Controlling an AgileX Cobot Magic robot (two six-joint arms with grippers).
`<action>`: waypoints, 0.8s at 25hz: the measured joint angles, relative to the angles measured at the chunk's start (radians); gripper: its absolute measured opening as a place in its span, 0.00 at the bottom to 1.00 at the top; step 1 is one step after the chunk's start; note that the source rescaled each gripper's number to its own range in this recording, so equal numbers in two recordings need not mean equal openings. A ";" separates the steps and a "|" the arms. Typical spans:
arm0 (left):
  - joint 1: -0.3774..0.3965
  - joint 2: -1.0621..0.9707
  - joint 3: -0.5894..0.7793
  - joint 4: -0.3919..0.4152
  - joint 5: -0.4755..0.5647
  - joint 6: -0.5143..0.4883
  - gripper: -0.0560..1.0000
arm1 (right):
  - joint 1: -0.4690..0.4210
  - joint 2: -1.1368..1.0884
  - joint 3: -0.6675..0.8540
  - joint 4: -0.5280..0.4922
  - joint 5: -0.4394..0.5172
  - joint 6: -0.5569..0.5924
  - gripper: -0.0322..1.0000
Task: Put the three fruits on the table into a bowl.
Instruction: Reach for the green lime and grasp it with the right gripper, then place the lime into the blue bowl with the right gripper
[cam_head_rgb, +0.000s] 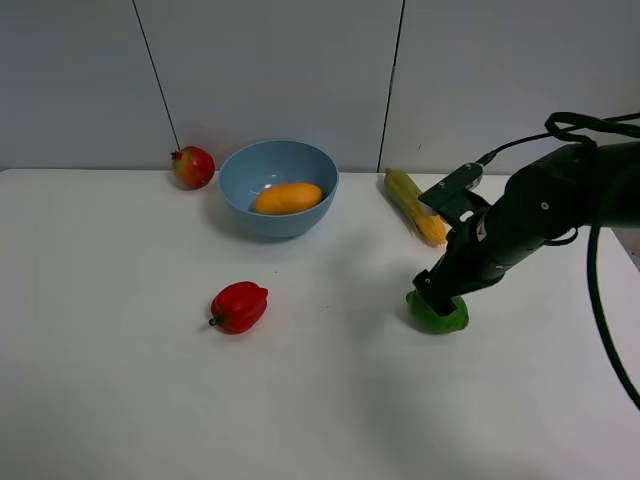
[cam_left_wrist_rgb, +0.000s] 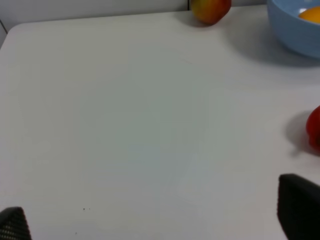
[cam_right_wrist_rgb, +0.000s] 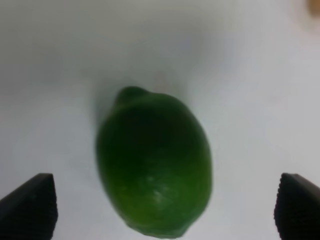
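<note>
Right gripper (cam_right_wrist_rgb: 162, 210) is still above the table (cam_head_rgb: 120, 400), coming down over the lime (cam_right_wrist_rgb: 155, 165). My wrist view shows the jaws standing wide, one finger on each side of the fruit, bare white table in both gaps, so nothing is gripped. The lime sits on the table on the right side, in front of the corn cob (cam_head_rgb: 415, 206) and well apart from the bowl (cam_head_rgb: 275, 225). From the high camera the arm covers most of the lime's top, and the fingertips don't touch the tabletop.

Left gripper (cam_left_wrist_rgb: 156, 215) is fully wide and holds nothing, with only bare table between its fingers. I don't see that arm in the high view.

The mango (cam_head_rgb: 287, 198) lies inside the blue bowl near the back of the table. The pomegranate (cam_head_rgb: 193, 167) stands on the table just beside the bowl, on its left, not touching it. A red pepper (cam_head_rgb: 239, 306) lies in front of the bowl, stem pointing left, apart from everything.
</note>
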 joint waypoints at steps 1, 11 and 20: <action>0.000 0.000 0.000 0.000 0.000 0.000 1.00 | -0.006 0.023 0.000 -0.007 -0.005 0.003 0.63; 0.000 0.000 0.000 0.000 0.000 0.000 1.00 | -0.009 0.233 -0.001 0.005 -0.143 0.004 0.59; 0.000 0.000 0.000 0.000 0.000 0.000 1.00 | -0.009 0.209 -0.032 0.061 -0.073 0.016 0.09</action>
